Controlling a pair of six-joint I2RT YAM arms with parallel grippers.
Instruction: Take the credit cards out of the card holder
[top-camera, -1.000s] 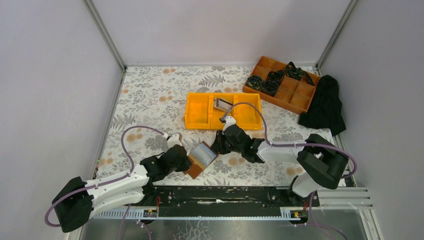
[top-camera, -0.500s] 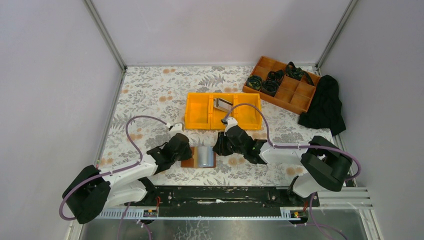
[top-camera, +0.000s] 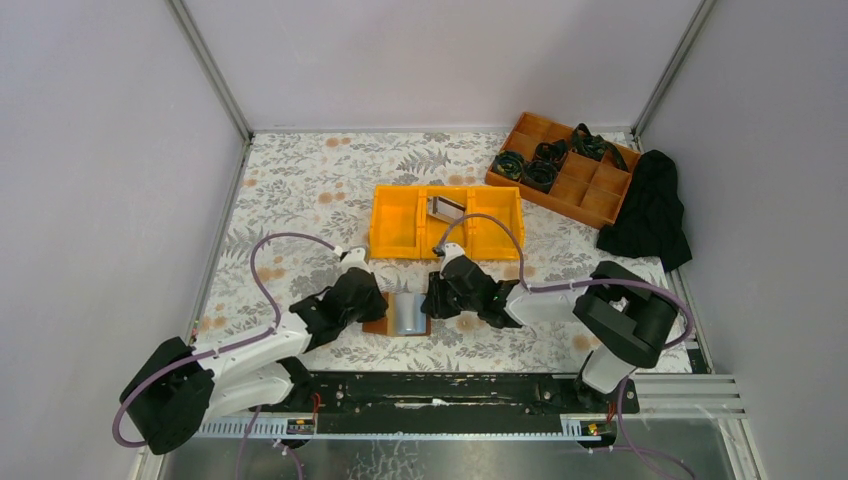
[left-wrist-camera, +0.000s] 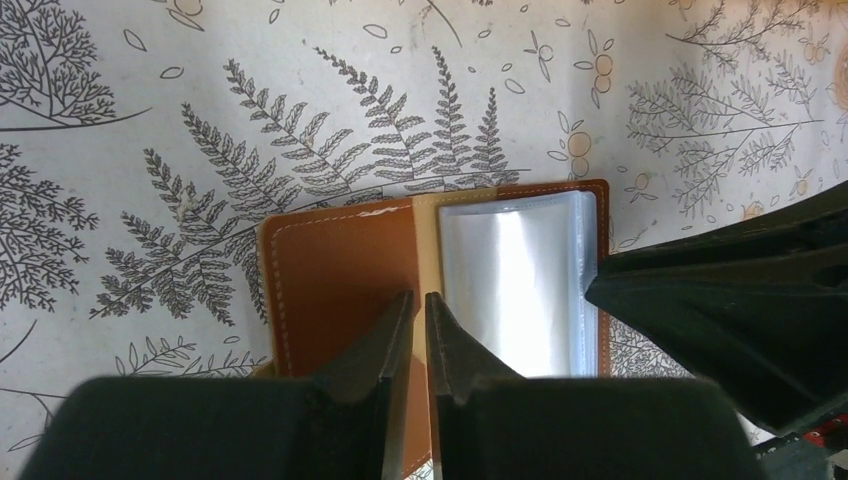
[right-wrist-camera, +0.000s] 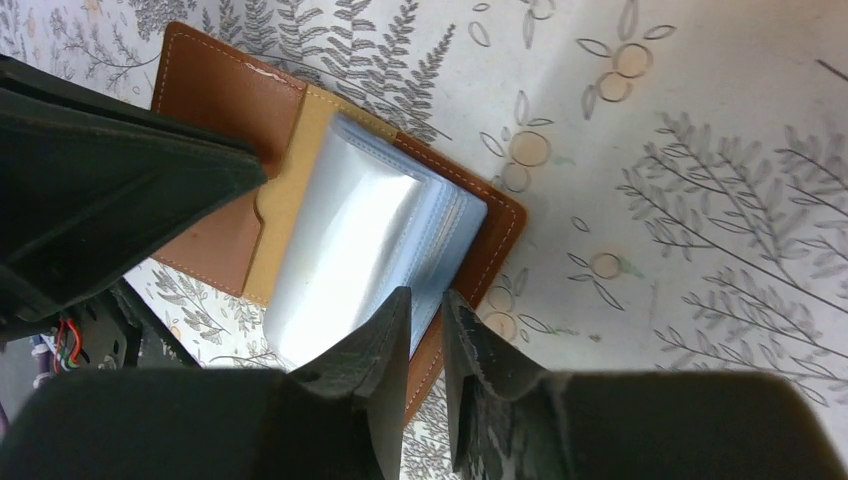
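The brown leather card holder (top-camera: 381, 324) lies open and flat on the fern-patterned surface (top-camera: 300, 180), near its front edge, between the two arms. Its bare cover faces the left arm. Its stack of clear plastic sleeves (left-wrist-camera: 510, 290) faces the right arm and rises in a slight hump. The sleeves shine silvery-grey, and I cannot make out separate credit cards inside them. The left pincer (left-wrist-camera: 418, 298) sits over the bare cover, just beside the tan inner pocket along the fold. Its fingers stand only a thin slit apart with leather showing through, and whether they nip the cover or merely rest above it I cannot tell. The right pincer (right-wrist-camera: 425, 298) comes in from the opposite side, its tips at the outer edge of the sleeve stack and likewise a narrow slit apart. The bluish sleeve edges run right up to that slit, but whether a sleeve or card is caught between the fingers I cannot tell. From above, the two pincers point at each other across the holder, one at each side. Farther back stands a yellow bin (top-camera: 395, 238) with three compartments, and a silvery-grey card (top-camera: 445, 209) with a dark edge lies tilted in the middle one, well apart from both pincers.
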